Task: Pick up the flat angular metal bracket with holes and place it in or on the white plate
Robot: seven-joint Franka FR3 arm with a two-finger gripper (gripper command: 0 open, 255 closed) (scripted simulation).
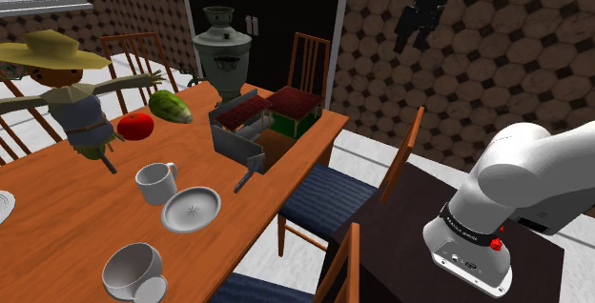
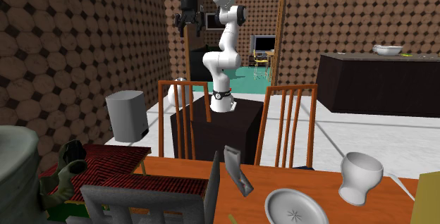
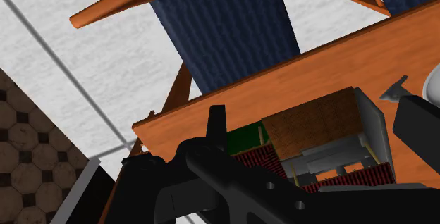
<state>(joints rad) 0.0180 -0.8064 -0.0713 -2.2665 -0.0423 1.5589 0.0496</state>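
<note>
Your claw (image 2: 185, 22) hung open, high over the stand (image 2: 211, 127), well apart from the bracket (image 1: 245, 179) at the table (image 1: 57, 215) edge near the plate (image 1: 191, 209). You would need to descend squarely and pinch its flat faces.

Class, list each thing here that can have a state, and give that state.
gripper: open, empty, high above the stand
metal bracket: standing tilted on edge, unheld
plate: flat, empty
mug: upright
model building: open

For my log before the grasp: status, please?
Tool open, high up, empty. Bracket on table beside model building, not on plate.
</note>
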